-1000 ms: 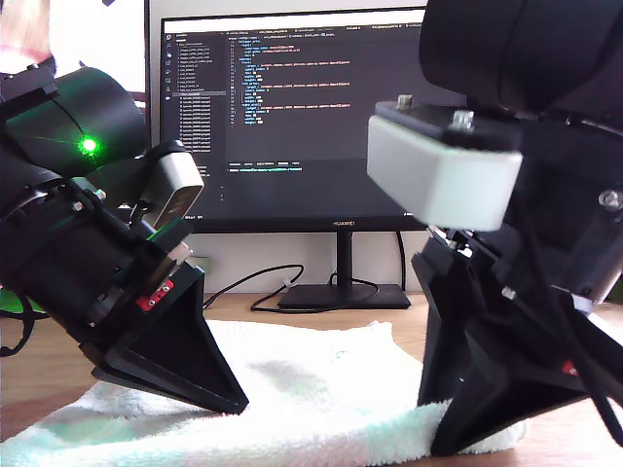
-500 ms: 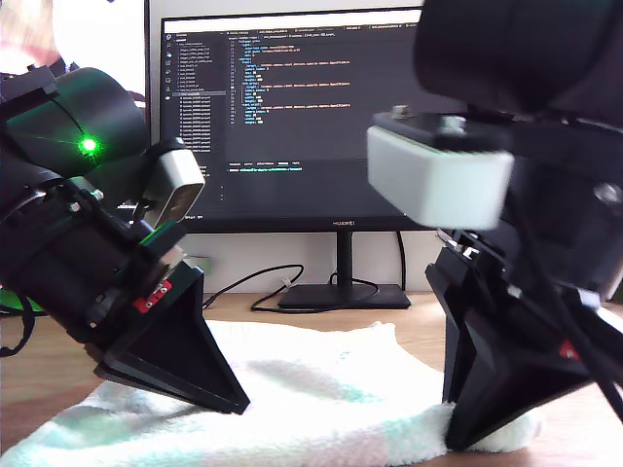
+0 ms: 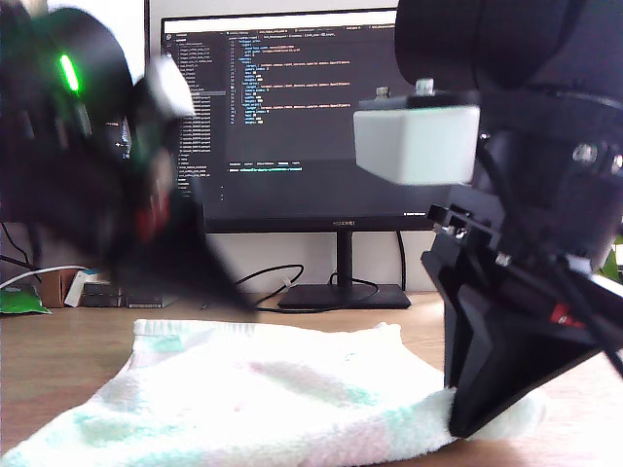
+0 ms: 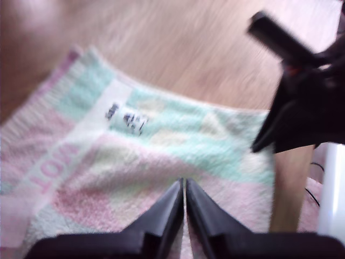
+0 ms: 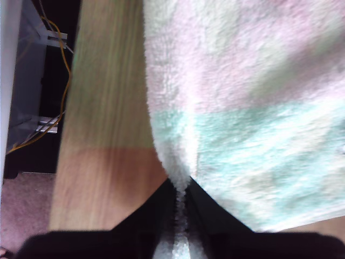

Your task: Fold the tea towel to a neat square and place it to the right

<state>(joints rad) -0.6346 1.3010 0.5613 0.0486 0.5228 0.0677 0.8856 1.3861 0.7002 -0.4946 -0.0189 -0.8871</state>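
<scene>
1. The tea towel (image 3: 263, 399) lies spread on the wooden table (image 3: 58, 360), in front of a monitor (image 3: 292, 117) showing lines of code. In the exterior view it covers the middle of the table and runs toward that view's right.

2. My second gripper (image 5: 180, 202) is closed on the tea towel: in the second wrist view a thin fold of terry cloth sits pinched between the two jaws, and the rest of the cloth fans out beyond them over the wood. In the exterior view this gripper (image 3: 467, 413) stands at the view's right, its black tip pressed onto the towel's corner at table level.

3. My first gripper (image 4: 184, 189) has its jaws drawn together with only a hairline between them. No cloth shows between the jaws. The tips appear above the towel's pink and pale patches; whether they touch it I cannot tell.

4. In the exterior view the first arm (image 3: 88, 165) is a dark blurred mass at the view's left, clear of the towel, with a green light on its housing.

5. The first wrist view shows the towel's pattern: mint green and pink blocks, a white band with pink lettering, and a small white tag (image 4: 127, 117) beside that band. The second gripper appears there too, at the towel's far edge.
</scene>
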